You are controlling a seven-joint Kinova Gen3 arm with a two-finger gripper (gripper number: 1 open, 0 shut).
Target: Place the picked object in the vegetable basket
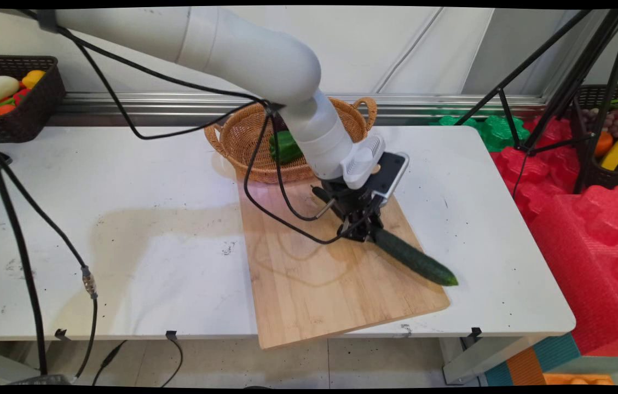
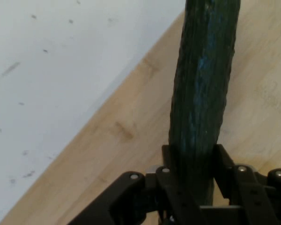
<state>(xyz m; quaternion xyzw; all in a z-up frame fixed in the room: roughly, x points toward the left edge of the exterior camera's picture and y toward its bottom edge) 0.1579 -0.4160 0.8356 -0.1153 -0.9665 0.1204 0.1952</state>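
I have the claw clamped around the middle of the cucumber, which lies across the cutting board's right edge on the desk. Judged stiff, smooth, slippery; a middle grip may still let it pivot.

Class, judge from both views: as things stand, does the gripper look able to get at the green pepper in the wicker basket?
Probably not: the gripper is shut on the cucumber, though the green pepper lies uncovered in the wicker basket.
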